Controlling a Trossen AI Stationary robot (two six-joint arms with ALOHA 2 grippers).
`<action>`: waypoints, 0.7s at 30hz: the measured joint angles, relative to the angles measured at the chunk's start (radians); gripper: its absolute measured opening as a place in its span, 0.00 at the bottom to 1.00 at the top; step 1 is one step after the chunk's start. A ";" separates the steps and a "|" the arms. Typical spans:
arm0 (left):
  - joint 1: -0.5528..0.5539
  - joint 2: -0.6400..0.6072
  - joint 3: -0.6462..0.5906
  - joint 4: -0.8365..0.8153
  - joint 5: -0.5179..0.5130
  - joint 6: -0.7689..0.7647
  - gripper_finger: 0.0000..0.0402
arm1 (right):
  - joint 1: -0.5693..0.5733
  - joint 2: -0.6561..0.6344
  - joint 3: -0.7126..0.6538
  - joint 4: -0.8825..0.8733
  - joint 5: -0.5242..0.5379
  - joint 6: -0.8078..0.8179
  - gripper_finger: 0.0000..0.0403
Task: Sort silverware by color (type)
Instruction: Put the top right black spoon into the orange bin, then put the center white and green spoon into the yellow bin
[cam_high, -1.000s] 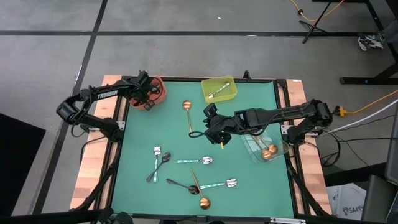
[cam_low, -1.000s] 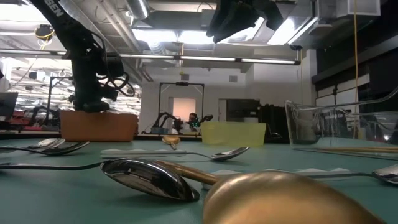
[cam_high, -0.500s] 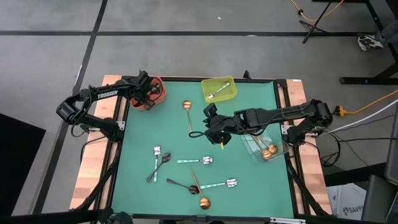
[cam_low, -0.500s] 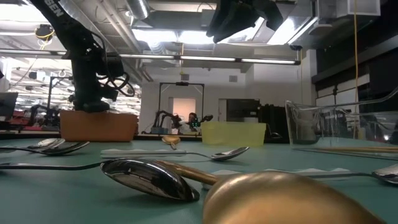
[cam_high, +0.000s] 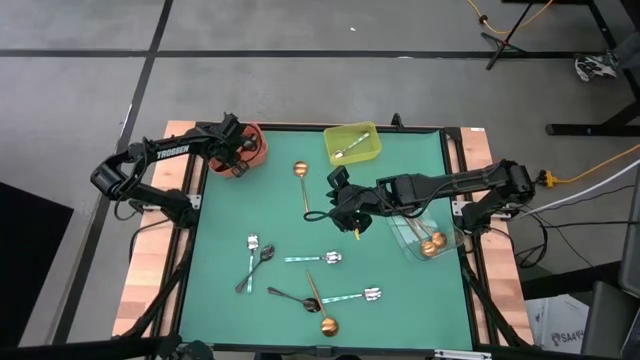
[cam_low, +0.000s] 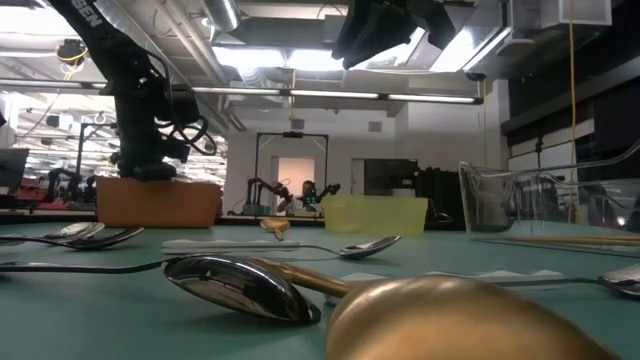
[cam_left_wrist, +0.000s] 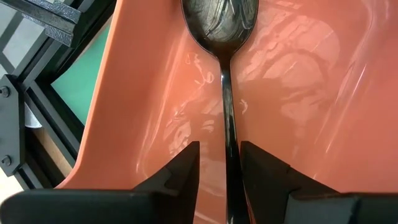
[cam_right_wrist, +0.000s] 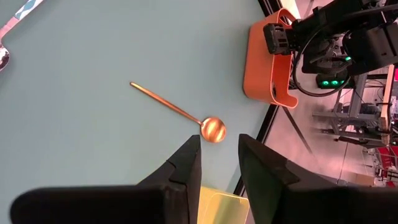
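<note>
Green table mat (cam_high: 400, 300) on a wood-edged bench, grey floor around; high view, three bins along the upper and right edges.

Silverware, sorted: one black spoon (cam_left_wrist: 221, 37) lying in the red bin (cam_high: 250, 146) at upper left; one silver spoon (cam_high: 350, 147) in the yellow-green bin (cam_high: 353, 143) at top centre; two copper-gold spoons (cam_high: 432, 244) in the clear bin (cam_high: 425, 232) at right.

Silverware, unsorted: copper-gold spoon (cam_high: 301, 178) at upper centre; silver and black pieces (cam_high: 256, 257) at lower left; silver spoon (cam_high: 322, 258) at centre; crossed black, copper-gold and silver spoons (cam_high: 318, 298) at bottom centre. Judged under half done.

Left gripper (cam_left_wrist: 219, 163): over the red bin, fingers parted either side of the black spoon's handle, not clamping it.

Right gripper (cam_high: 345, 212): mid-table, fingers apart, nothing between them.

View notes: left wrist view alone shows the red bin's contents; right wrist view shows the loose copper-gold spoon beyond empty fingers; low view shows spoon bowls close up, hides the red and yellow-green bins' contents.
</note>
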 joint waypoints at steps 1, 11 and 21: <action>0.000 0.000 0.000 0.000 0.000 0.000 0.27 | 0.000 0.000 0.000 0.000 0.000 0.000 0.25; 0.000 -0.079 0.000 -0.007 0.002 -0.002 0.27 | 0.000 0.000 0.000 0.000 0.000 0.000 0.25; -0.001 -0.205 0.000 -0.009 0.077 -0.059 0.27 | 0.000 0.000 0.000 0.000 0.000 0.071 0.25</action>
